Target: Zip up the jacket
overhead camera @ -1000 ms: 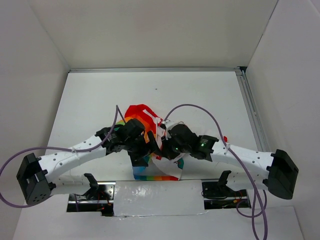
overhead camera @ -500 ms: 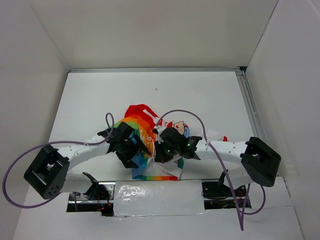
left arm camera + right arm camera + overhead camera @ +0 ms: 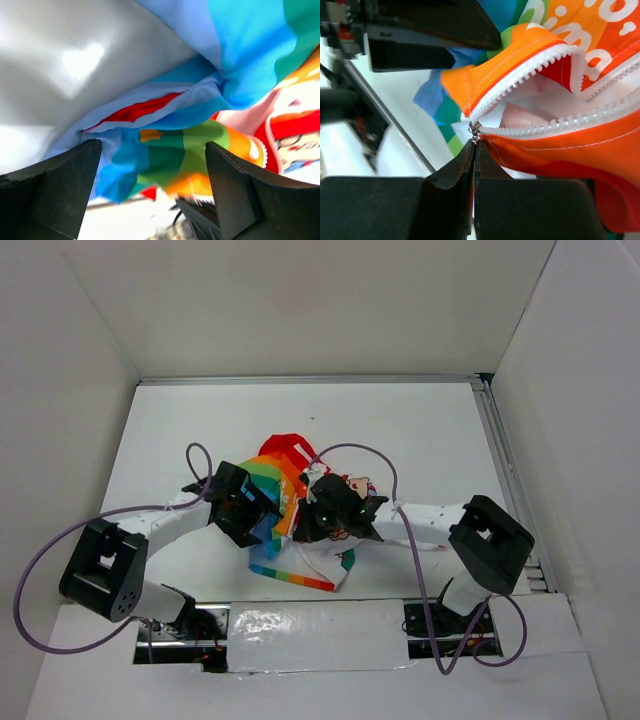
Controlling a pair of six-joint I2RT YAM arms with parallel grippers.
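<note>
White table (image 3: 420,430) lay under the jacket (image 3: 283,472), which was bunched up between the two arms. At the jacket's front opening, the right gripper (image 3: 474,146) was pinched tight on the zipper pull (image 3: 473,129) where the two rows of teeth (image 3: 520,75) met. The left gripper (image 3: 152,150) straddled rainbow cloth beside it, wide open and not yet clamping it. With cloth this slack, the slider could jam or the pull slip free, since nothing braced the hem.

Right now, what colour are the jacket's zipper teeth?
The zipper teeth are white; the right wrist view shows them best.
</note>
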